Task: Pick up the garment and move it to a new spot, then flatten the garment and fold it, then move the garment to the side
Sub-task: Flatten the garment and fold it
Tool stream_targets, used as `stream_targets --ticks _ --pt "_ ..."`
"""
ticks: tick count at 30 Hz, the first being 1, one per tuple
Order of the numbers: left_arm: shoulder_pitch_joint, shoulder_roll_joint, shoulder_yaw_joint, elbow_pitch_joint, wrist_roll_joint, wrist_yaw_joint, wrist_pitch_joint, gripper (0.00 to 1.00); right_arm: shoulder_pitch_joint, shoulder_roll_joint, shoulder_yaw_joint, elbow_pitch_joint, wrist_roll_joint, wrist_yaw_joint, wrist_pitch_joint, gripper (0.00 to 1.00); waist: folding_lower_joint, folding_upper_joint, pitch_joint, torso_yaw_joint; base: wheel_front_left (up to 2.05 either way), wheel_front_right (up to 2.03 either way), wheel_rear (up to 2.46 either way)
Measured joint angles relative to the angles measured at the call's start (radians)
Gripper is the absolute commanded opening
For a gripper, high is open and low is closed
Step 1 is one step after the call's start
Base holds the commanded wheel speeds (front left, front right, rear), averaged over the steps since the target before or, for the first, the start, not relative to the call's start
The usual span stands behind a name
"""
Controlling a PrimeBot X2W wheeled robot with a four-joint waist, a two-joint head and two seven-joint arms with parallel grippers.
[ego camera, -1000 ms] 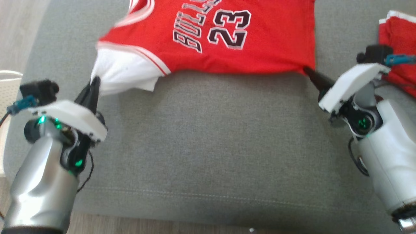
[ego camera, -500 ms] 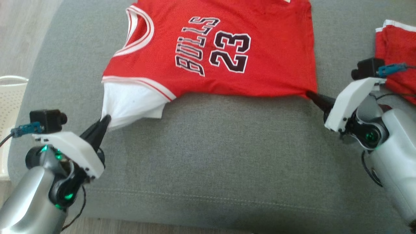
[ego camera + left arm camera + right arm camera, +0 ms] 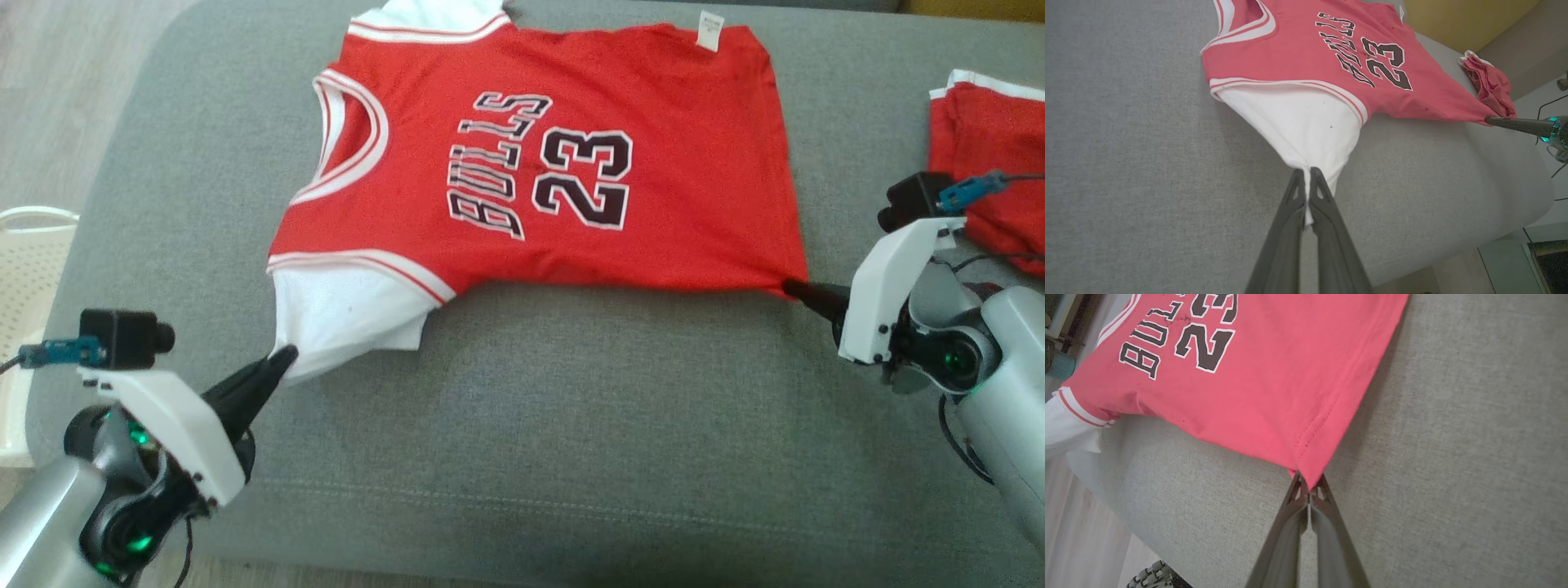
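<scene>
- Basket (image 3: 28, 245): white, perforated, at the far left edge of the head view, on the floor (image 3: 57, 90) beside the cushion.
- Left gripper (image 3: 284, 357): lower left of the head view. Fingers pressed together, pinching the tip of the white sleeve (image 3: 343, 314). In the left wrist view the cloth is caught between the two dark fingers and drawn to a point there.
- Cushion (image 3: 571, 425): grey, woven, wide, with a stitched seam near its front edge. Bears the jersey and the red cloth.
- Jersey (image 3: 669, 188): red with white sleeves, "BULLS" and "23" in black with white outline. Lies spread, print up, across the far half of the cushion. Neck to the left, hem to the right, lettering turned sideways. Near edge stretched between the two grippers. Whether the pinched corners are lifted off the cushion cannot be told.
- Tag (image 3: 709, 29): small, white, at the far hem corner of the jersey.
- Right gripper (image 3: 792, 287): right side of the head view. Fingers closed tight on the near hem corner of the jersey. The right wrist view shows the red corner nipped between the fingertips.
- Red cloth (image 3: 992, 155): second piece, red with white trim, bunched at the far right of the cushion, apart from the jersey, partly behind the right wrist camera.
</scene>
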Motion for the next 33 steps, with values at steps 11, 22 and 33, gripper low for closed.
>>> stream_targets --ticks 11,22,33 --pt "0.068 0.091 -0.059 -0.085 -0.123 0.0 0.033 0.0 0.064 -0.033 0.003 -0.013 0.042 0.0 0.166 0.0 0.0 0.0 -0.047 0.004 0.0 0.0 0.0" --pt "0.115 0.167 -0.097 -0.171 -0.231 0.0 0.067 0.0 0.123 -0.059 -0.022 -0.074 0.049 0.0 0.297 0.0 0.0 0.0 -0.056 -0.005 0.0 0.0 0.0" --pt "0.017 0.199 -0.059 -0.202 -0.25 0.0 -0.014 0.0 0.093 0.001 -0.164 -0.105 0.006 0.0 0.268 0.0 0.0 0.0 -0.016 -0.018 0.0 0.0 0.0"
